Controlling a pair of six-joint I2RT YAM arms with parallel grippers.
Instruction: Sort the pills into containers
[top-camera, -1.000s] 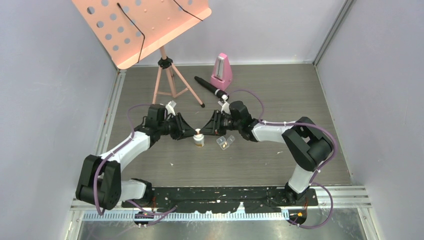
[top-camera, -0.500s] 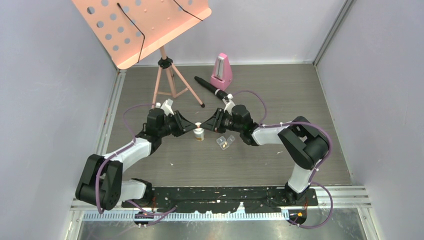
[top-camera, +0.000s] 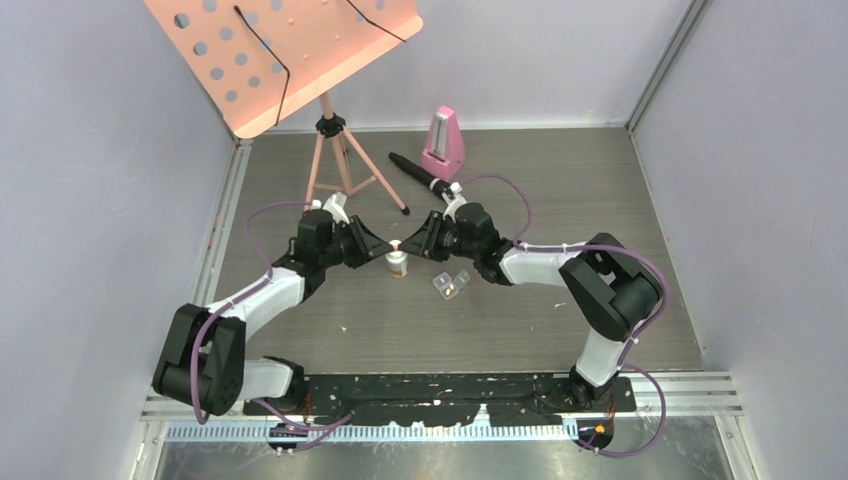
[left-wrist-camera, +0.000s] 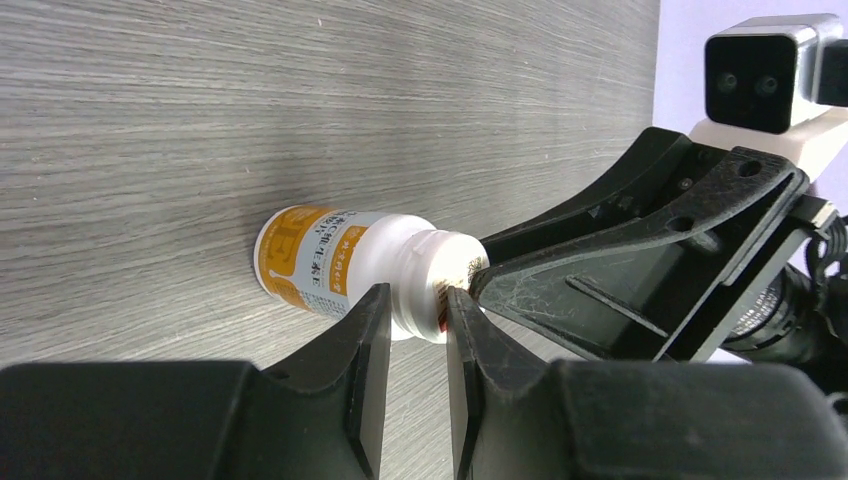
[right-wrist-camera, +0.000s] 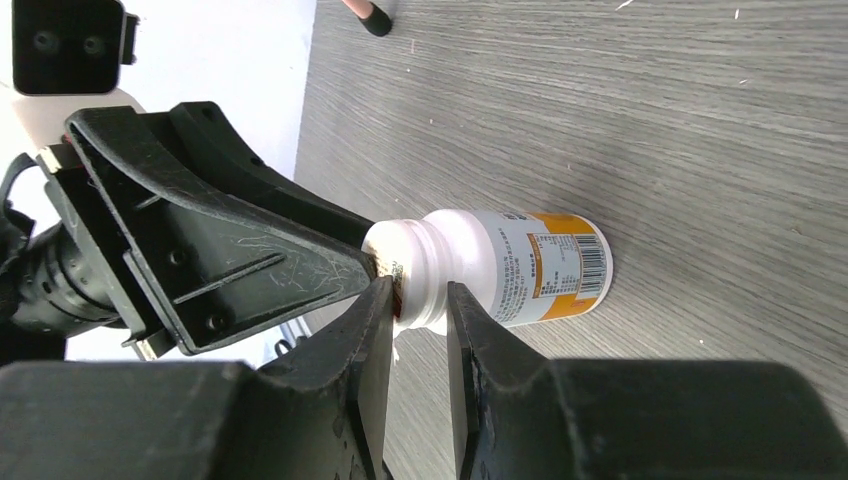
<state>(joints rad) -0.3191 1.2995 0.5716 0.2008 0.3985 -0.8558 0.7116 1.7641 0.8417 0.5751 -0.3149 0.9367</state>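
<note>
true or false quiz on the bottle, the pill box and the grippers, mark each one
1. The left gripper and the right gripper both clamp the bottle near its top. True.
2. The bottle lies on its side. False: it stands upright.
3. The right gripper holds the pill box. False: the box sits on the table beside the bottle, with no gripper on it.
4. The metronome is pink. True.

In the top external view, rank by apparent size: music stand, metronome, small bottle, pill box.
1. music stand, clearly largest
2. metronome
3. pill box and small bottle look about alike, so not ranked
</note>
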